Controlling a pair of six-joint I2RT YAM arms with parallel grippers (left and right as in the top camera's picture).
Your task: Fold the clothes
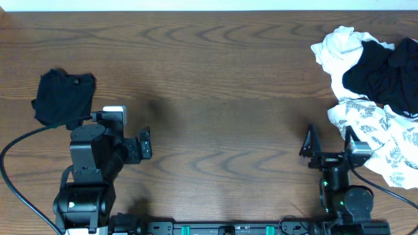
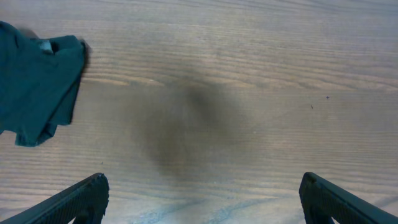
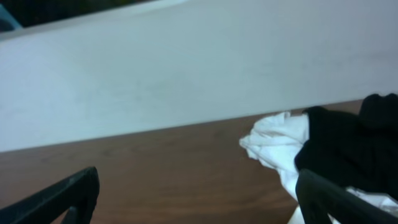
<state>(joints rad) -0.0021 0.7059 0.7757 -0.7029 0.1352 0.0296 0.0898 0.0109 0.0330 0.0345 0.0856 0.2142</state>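
Pile of soft, light clothes (image 1: 375,91), far right of the table (image 1: 215,65), just beside the right gripper (image 1: 330,140); one dark compact piece (image 1: 63,96) lies far left by the left gripper (image 1: 145,143). Expect limp, sagging cloth; you should pinch a free hem or corner of the leaf-print garment (image 1: 382,140). Both sets of fingers gape wide, holding nothing.

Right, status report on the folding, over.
Left gripper, right gripper: jaws open, empty. Black garment lies left; pile heaped right, unfolded. Nothing in the way.
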